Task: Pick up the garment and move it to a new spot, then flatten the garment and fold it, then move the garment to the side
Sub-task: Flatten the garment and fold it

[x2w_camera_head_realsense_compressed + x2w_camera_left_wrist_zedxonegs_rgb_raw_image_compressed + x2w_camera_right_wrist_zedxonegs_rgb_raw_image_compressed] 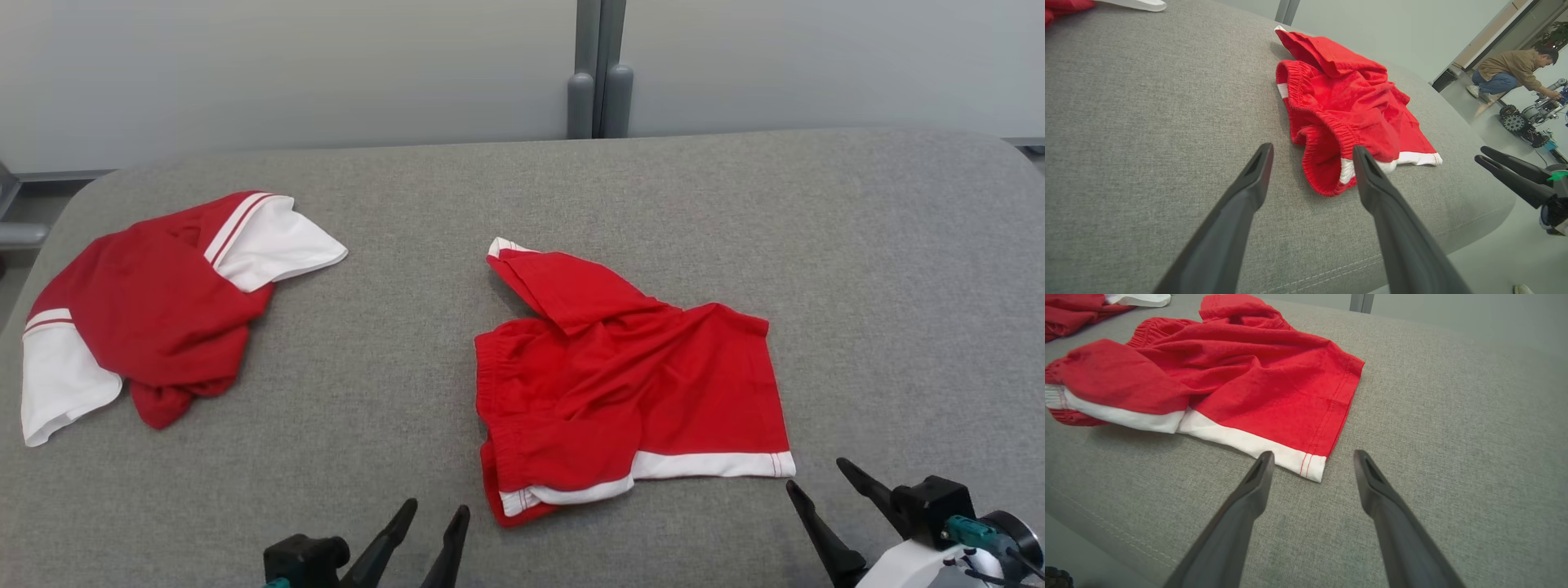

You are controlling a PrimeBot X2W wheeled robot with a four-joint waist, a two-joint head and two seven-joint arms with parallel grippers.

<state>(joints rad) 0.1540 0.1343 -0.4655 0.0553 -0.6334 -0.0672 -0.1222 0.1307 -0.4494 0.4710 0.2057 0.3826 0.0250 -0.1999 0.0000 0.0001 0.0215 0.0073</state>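
1. Garment (629, 384): red shorts with a white hem, crumpled mid-bench (392, 392) toward the robot's edge. One leg is flipped back over the top and the elastic waistband (1327, 130) is bunched on the robot's left
2. Left fingers (382, 539) are spread wide and empty, just short of that waistband. Right fingers (816, 531) are also wide and empty, tips either side of the white hem corner (1312, 471), not touching it
3. Step in hand, as I read it: the first pickup, not yet begun
4. Take two well-separated holds, left on the waistband and right on the hem corner, so the cloth hangs open when lifted
5. Come in low, straddle the edge and bite deep; a shallow pinch on thin hem may slip
6. Raise both sides together, keeping light tension between them
7. Aim for bare bench, well apart from the second garment (155, 310) at the far left
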